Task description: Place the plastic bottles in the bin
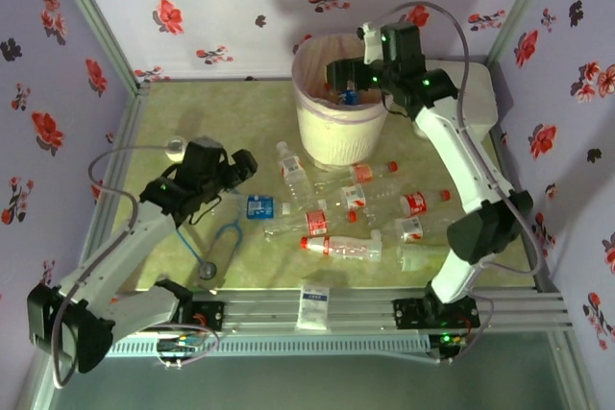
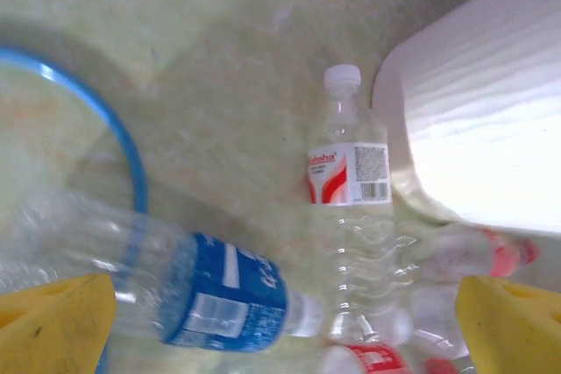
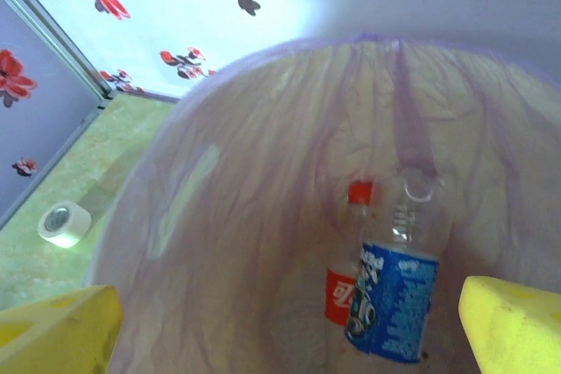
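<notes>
over the bin (image 1: 336, 133) the right gripper (image 3: 285, 330) is held wide open; a blue-labelled bottle (image 3: 392, 302) is seen below it, ungripped (beside a red-labelled one (image 3: 342, 293)).

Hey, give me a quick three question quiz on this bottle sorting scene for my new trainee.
1. True or false: the right end effector hangs open above the bin.
2. In the left wrist view, the bottle overlapping the blue tube has which label? A red, B blue, C green.
3. Fill in: ___ bottles lie inside the bin.
Key: 1 true; 2 B; 3 two.
</notes>
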Available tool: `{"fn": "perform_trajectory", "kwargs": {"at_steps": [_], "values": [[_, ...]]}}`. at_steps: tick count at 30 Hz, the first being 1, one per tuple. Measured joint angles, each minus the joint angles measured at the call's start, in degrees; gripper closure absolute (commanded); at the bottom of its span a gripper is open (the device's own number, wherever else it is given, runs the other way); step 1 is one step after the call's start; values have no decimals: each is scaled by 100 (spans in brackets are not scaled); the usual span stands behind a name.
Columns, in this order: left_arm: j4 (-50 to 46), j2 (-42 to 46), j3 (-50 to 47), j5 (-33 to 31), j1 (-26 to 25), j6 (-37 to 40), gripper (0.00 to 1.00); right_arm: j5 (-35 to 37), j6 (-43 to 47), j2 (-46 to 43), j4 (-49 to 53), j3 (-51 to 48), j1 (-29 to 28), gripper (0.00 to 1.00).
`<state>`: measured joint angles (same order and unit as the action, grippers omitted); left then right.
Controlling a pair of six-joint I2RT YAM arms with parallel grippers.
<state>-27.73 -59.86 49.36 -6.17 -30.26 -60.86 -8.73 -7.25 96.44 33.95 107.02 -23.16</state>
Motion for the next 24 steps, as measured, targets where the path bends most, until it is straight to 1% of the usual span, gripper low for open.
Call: {"fn": "perform_trajectory", "kwargs": {"at_steps": [2, 4, 7, 10, 13, 16, 19, 24], "values": [[437, 323, -616, -175, -245, -1025, 11, 63, -116, -315, -313, -610, 33, 1], [654, 525, -1095, -435, -645, -1921, 10, 107, -278, -586, -595, -1150, 103, 1], [595, 463, -1152, -839, -1119, -2813, 9, 153, -422, -743, -778, -1475, 199, 1], [658, 365, -1104, -1196, -1390, -3473, 10, 219, -483, -811, -892, -1565, 262, 1], [962, 136, -1176, -1384, -1558, -4050, 11, 278, -485, -901, -925, -1631, 295, 1], [1261, -240, -1292, -1469, -1644, -4409, 11, 310, -485, -1001, -931, -1711, 310, 1], [1410, -577, -1294, -1502, -1663, -4570, 11, 363, -483, -1069, -929, -1762, 319, 1], [1646, -866, -1292, -1554, -1679, -4771, 11, 448, -481, -1198, -920, -1912, 330, 1]]}}
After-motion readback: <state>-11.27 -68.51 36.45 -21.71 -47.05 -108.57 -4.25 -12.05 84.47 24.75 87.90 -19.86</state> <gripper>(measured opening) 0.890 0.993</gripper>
